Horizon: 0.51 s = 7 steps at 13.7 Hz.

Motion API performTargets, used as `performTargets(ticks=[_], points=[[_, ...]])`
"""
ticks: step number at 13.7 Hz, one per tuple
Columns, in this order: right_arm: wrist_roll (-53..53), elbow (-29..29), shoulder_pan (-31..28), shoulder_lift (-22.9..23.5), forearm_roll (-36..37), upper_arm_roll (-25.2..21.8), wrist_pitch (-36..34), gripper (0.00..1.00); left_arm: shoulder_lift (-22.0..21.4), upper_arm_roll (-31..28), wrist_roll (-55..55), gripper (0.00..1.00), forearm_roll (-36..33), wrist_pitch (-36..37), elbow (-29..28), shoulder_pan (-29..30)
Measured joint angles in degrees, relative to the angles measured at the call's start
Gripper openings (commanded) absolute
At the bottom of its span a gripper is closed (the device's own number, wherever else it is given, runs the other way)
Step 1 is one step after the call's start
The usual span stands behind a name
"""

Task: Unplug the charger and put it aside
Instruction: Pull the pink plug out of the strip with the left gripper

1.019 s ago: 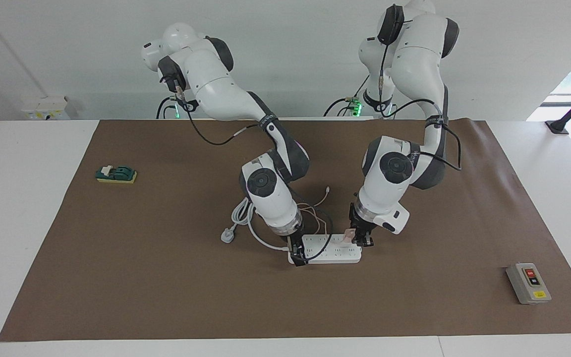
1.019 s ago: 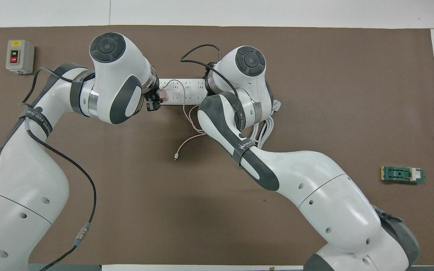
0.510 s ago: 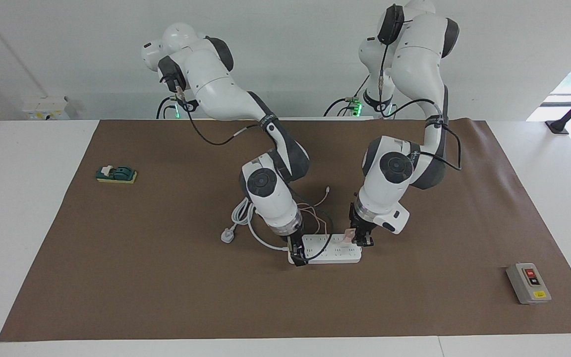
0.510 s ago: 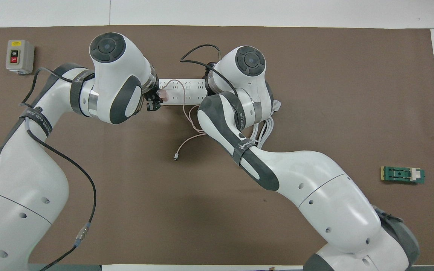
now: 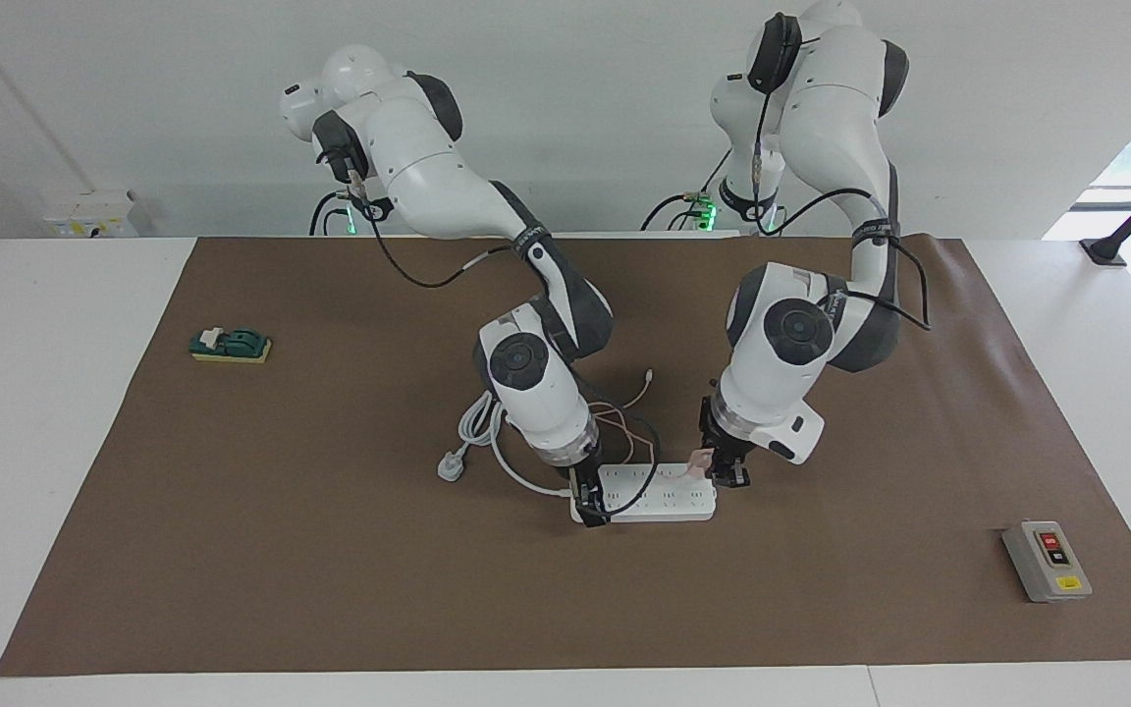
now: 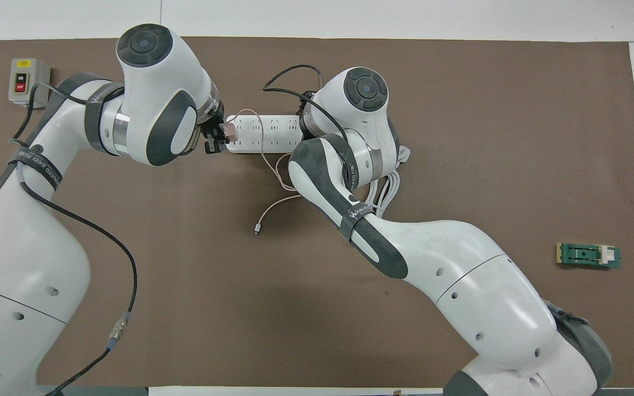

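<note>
Lifted since a second ago, the left gripper [image 5: 726, 469], fingers clenched on the charger [image 5: 697, 462], holds it just above the power strip [image 5: 659, 504]; it looks unplugged. Right gripper [image 5: 589, 503] pins the strip; its fingers' state is unclear.

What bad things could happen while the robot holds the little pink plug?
The left gripper is shut on the charger, lifted at the power strip's end. Its thin pink cable trails under the right arm, so it might snag. The right gripper presses the strip's other end; if it slips, the strip may shift.
</note>
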<state>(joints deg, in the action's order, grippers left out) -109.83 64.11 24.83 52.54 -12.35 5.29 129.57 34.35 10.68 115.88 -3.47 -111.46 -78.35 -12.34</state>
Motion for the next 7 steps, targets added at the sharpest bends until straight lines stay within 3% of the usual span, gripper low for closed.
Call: performTargets(ticks=[1, 2, 4, 7], points=[[0.01, 0.0, 0.0, -0.01, 0.0, 0.0, 0.0, 0.67, -0.03, -0.1, -0.72, 0.0, -0.01, 2.14, 1.55, 1.02], [0.02, 0.0, 0.0, -0.02, 0.0, -0.01, 0.0, 0.92, -0.08, -0.1, -2.59, 0.0, 0.0, 5.03, 3.36, 2.23], [0.06, 0.01, -0.01, -0.1, 0.0, -0.01, -0.08, 1.0, -0.32, -0.1, -8.8, 0.0, 0.6, 11.93, 6.97, 4.82], [1.64, -0.2, -0.38, -1.96, 0.02, -0.04, -1.43, 1.0, -2.32, 0.31, -21.37, 0.0, 1.75, 19.76, 9.53, 10.86]])
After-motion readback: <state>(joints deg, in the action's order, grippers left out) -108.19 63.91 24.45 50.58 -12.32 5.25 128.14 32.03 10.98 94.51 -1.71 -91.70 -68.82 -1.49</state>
